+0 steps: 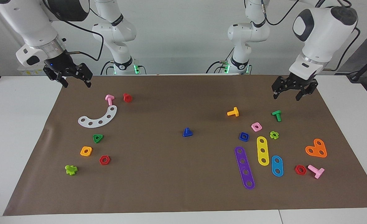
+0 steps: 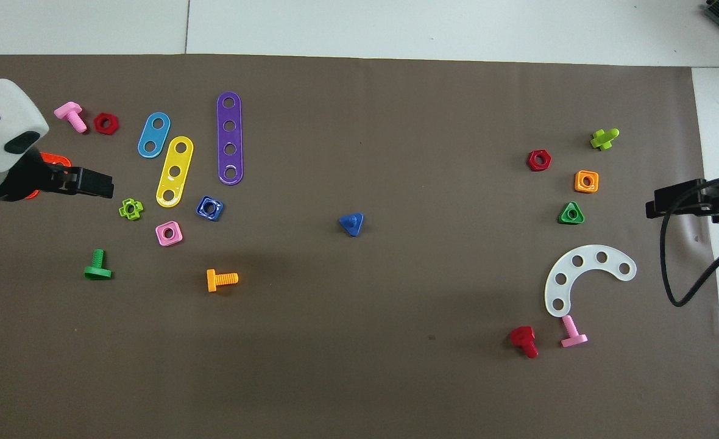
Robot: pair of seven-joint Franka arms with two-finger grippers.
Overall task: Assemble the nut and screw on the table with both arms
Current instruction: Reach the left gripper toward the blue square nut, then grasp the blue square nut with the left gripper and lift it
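1. Nothing of the assembly was done: the small dark blue square plastic nut (image 1: 244, 136) and the small dark blue plastic toy screw with a triangular head (image 1: 187, 132) lay well apart on the brown mat of the white surface (image 1: 21, 130), neither held.
2. The nut lay flat, its round hole facing up, toward the left arm's end, just beside a pink square nut (image 1: 256, 126) and near the end of a purple four-hole strip (image 1: 244, 167).
3. The screw stood near the middle of the mat on its triangular head, its stem and long axis apparently pointing up, though its tilt was hard to judge.
4. The left gripper (image 1: 288, 95) hung over the mat's edge above an orange heart-shaped plate, fingers apart and empty.
5. The right gripper (image 1: 76, 83) waited over the mat's edge at its own end, fingers apart and empty.
6. Left to do: pick up both parts, align the stem with the hole, and join them.
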